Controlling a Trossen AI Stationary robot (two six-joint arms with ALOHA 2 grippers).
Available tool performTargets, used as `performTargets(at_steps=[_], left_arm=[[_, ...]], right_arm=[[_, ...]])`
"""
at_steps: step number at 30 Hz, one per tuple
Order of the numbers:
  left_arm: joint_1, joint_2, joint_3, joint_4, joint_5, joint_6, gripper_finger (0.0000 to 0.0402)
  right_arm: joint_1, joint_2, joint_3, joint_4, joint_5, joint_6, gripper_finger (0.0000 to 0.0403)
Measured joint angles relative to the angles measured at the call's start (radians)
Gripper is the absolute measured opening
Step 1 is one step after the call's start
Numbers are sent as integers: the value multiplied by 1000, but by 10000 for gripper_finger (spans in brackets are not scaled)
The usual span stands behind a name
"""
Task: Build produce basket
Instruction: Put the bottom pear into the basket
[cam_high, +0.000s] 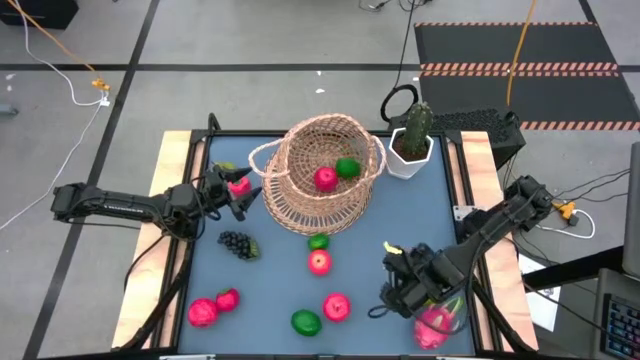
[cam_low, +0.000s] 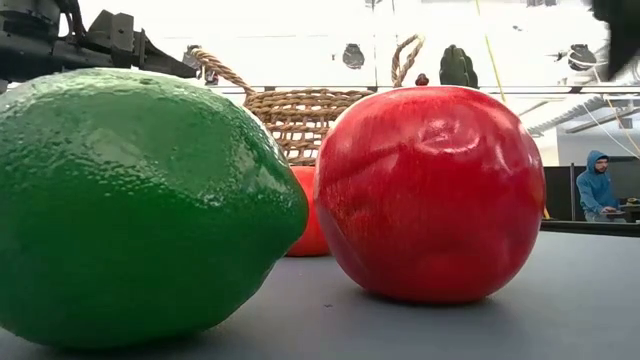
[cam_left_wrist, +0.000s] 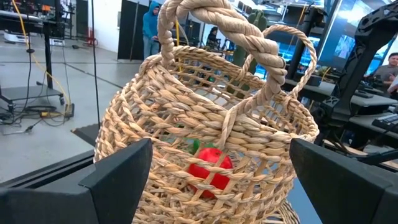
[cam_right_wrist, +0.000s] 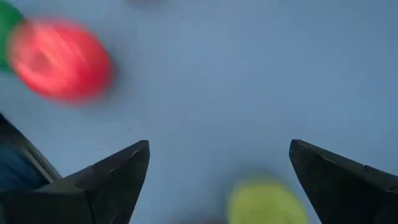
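Large round tan woven wicker basket at counter rear centre, tipped toward front. In basket: red apple, green lime beside it. White hexagonal pot with green cactus just right of basket. Left tool just left of basket, jaws apart. Dark grape bunch front-left of basket. Small lime and second apple directly before basket. Right tool well front-right of basket, jaws apart.

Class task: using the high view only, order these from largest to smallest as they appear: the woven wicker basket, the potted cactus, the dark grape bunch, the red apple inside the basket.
1. Tan woven wicker basket
2. Green cactus in white pot
3. Dark grape bunch
4. Red apple in the basket

The last two differ clearly in size, so their order is sure.
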Motion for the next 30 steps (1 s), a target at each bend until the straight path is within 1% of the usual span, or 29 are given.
performTargets(at_steps=[2,4,7,10,13,18,22,26,30], left_arm=[[0,0,0,1,0,0,381],[0,0,0,2,0,0,381],[0,0,0,3,-6,0,381],[0,0,0,11,-7,-1,381],[0,0,0,11,-7,1,381],[0,0,0,3,-7,-6,381],[0,0,0,1,-7,-11,381],[0,0,0,1,-7,-18,381],[0,0,0,2,-7,-26,381]], right_arm=[[15,0,0,-63,-75,23,380],[27,-1,0,-108,-120,28,379],[36,-3,0,-170,-150,45,374],[40,-3,0,-213,-182,75,356],[43,-4,0,-223,-209,87,321],[40,-4,0,-219,-282,124,244],[38,-4,0,-217,-288,129,188],[38,-1,0,-211,-287,135,147],[47,-1,-30,-192,-287,132,122]])
